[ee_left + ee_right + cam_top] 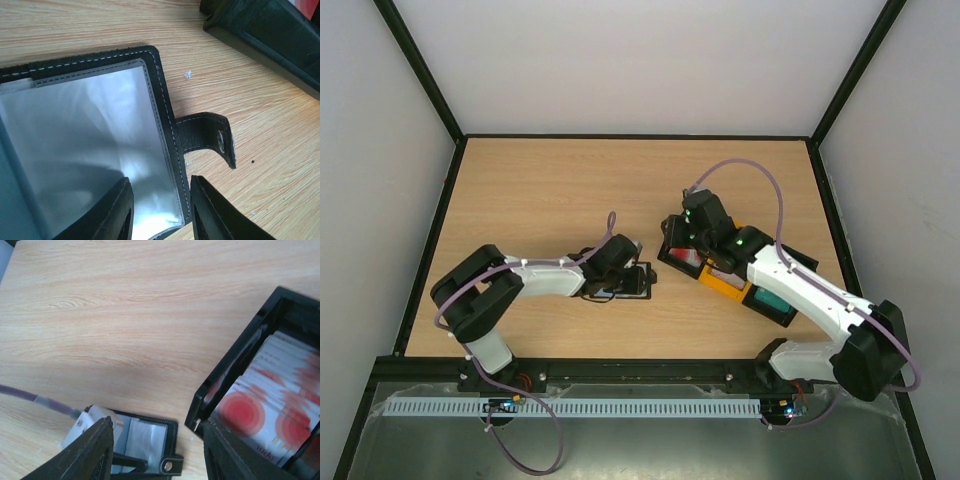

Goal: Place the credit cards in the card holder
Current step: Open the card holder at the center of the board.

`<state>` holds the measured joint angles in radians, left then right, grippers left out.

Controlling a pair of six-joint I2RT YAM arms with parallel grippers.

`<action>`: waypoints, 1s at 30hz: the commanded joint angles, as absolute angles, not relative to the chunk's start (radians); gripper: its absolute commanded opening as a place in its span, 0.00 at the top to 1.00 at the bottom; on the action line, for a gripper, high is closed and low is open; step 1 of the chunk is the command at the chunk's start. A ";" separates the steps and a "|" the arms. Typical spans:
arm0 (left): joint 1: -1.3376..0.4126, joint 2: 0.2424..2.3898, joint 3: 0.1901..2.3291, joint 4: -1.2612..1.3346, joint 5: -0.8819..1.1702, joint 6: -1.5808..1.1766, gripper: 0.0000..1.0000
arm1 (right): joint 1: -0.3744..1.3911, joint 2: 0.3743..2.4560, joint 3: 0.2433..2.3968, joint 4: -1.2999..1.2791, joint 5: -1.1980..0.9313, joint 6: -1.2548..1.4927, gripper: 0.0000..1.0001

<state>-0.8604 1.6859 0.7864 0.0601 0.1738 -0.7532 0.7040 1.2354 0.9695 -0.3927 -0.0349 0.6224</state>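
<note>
The wooden table (pixel 570 190) carries the joined bins (pixel 730 288) beneath the right arm. Their black bin (pixel 235 365) holds the red-and-white credit cards (pixel 260 410). The right gripper (pixel 157 422) hangs spread and empty, with the cards just beyond 1 finger, so this arm is nearer them. The card holder (pixel 90 150) lies open and flat to the left. The left gripper (pixel 160 182) is spread astride its clasp-side edge, gripping nothing.
</note>
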 commanded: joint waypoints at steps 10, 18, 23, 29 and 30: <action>-0.804 1.592 0.874 0.056 0.169 -0.791 0.50 | 0.510 1.448 1.219 -0.672 -0.156 0.201 0.54; -0.791 1.724 0.990 0.081 0.195 -0.852 0.61 | 0.506 1.634 1.302 -0.790 -0.107 -0.067 0.60; -0.790 1.784 1.025 0.109 0.215 -0.862 0.64 | 0.504 1.717 1.328 -0.833 -0.102 -0.177 0.63; -0.790 1.825 1.028 0.117 0.225 -0.873 0.64 | 0.496 1.816 1.341 -0.843 -0.140 -0.250 0.61; -0.790 1.830 1.025 0.118 0.225 -0.876 0.64 | 0.492 1.830 1.342 -0.844 -0.155 -0.259 0.59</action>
<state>-0.7952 1.8091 1.0023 0.1001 0.2108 -0.8616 0.5064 1.7744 1.3159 -0.7853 -0.1303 -0.1684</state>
